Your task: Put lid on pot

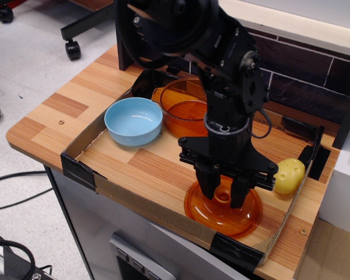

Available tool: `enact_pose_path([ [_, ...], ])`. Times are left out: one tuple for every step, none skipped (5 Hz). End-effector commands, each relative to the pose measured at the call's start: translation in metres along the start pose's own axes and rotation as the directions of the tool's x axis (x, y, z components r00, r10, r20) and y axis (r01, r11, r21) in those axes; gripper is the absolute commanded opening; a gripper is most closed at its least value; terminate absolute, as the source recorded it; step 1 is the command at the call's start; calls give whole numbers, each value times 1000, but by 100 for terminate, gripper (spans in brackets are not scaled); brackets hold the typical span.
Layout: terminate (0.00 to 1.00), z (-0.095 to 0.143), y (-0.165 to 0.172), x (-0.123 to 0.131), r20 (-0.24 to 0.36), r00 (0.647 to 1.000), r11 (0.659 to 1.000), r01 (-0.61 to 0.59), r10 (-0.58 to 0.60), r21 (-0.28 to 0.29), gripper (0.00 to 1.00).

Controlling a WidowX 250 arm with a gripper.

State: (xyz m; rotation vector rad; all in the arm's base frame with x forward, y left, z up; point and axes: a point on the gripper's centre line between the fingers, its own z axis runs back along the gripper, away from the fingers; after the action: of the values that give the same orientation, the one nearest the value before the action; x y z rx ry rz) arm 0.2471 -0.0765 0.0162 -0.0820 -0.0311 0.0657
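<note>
your pincer (222,196) sits down on the lid (223,207).
its fingers nearly closed around the knob (contact unclear), pot (184,107) waits behind.

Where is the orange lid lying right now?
The lid lies flat at the tray's front right, just left of the yellow toy, with the gripper down around its centre knob.
</note>
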Motion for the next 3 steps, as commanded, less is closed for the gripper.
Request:
enact_pose_path([
  [0,22,4,7,53,999,1000,8,-7,-12,0],
  [0,47,6,5,44,999,1000,-11,12,-24,0],
  [0,72,7,10,49,996,997,-66,69,-42,0],
])
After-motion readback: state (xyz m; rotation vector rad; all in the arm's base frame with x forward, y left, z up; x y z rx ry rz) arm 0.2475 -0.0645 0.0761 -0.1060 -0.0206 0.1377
